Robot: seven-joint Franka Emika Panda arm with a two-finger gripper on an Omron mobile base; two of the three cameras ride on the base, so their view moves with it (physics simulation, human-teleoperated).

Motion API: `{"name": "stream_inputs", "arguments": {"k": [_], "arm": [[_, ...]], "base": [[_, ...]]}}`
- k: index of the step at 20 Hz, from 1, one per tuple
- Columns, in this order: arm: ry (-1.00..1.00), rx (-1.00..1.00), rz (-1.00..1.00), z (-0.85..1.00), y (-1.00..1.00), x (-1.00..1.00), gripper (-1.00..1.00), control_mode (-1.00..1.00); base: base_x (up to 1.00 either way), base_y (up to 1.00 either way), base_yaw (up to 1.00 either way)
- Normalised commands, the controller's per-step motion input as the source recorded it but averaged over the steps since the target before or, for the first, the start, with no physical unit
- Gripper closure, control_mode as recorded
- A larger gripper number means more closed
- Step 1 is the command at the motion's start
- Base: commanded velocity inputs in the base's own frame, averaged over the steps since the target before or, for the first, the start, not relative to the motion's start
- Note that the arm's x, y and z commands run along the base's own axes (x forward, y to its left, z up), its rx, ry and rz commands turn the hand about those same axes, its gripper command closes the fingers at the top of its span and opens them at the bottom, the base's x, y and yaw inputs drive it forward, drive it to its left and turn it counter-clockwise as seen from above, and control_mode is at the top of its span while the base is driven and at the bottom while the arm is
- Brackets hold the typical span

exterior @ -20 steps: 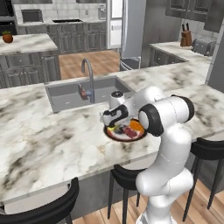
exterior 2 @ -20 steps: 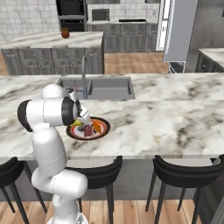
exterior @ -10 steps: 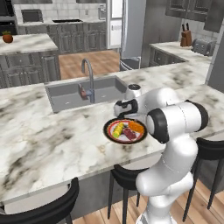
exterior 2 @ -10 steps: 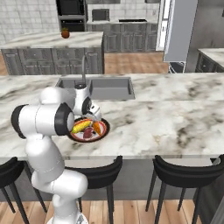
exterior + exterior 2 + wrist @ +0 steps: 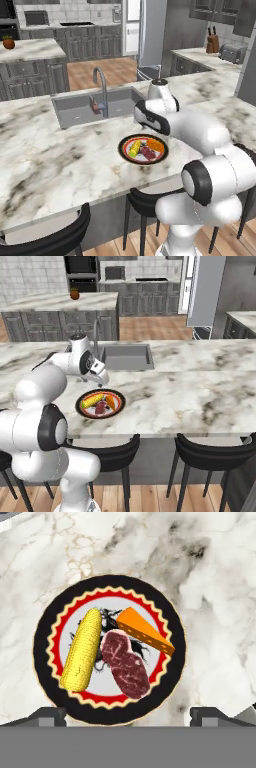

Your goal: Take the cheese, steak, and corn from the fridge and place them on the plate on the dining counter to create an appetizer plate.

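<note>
The plate [image 5: 45, 637] lies on the dining counter [image 5: 50, 155] and carries all three foods. The yellow corn [image 5: 82, 649] lies at one side, the dark red steak [image 5: 125, 669] in the middle and the orange cheese [image 5: 145, 632] wedge at the other side. In the base views the plate [image 5: 143, 149] [image 5: 100, 403] sits just in front of the sink. My gripper [image 5: 129, 717] hangs above the plate, open, with nothing between its fingers. Its hand [image 5: 98, 374] hovers over the plate's near edge. The fridge [image 5: 202, 291] stands far back.
An inset grey sink [image 5: 85, 107] with a tap [image 5: 102, 85] lies just behind the plate. Black stools [image 5: 210, 451] line the counter's near edge. A second marble top [image 5: 55, 303] with dark cabinets stands behind. Bare marble stretches to the right [image 5: 190, 396].
The gripper has opened wide and risen off the plate, backing toward the stool side. The food stays on the plate.
</note>
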Motion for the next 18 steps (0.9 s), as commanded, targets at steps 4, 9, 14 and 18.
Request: {"name": "stream_inputs", "arguments": {"k": [4, 9, 14, 18], "arm": [[0.0, -0.14, 0.0, 0.7, 0.43, -0.92, -1.0, -1.0], [-0.05, -0.23, 0.0, 0.59, 0.86, -0.67, -1.0, -1.0], [-0.03, -0.21, 0.0, 0.48, 0.65, -0.65, -1.0, -1.0], [-0.08, -0.18, 0.0, 0.39, 0.48, -0.55, -1.0, -1.0]], "base": [[0.0, 0.0, 0.0], [0.0, 0.0, 0.0], [0.0, 0.0, 0.0], [0.0, 0.0, 0.0]]}}
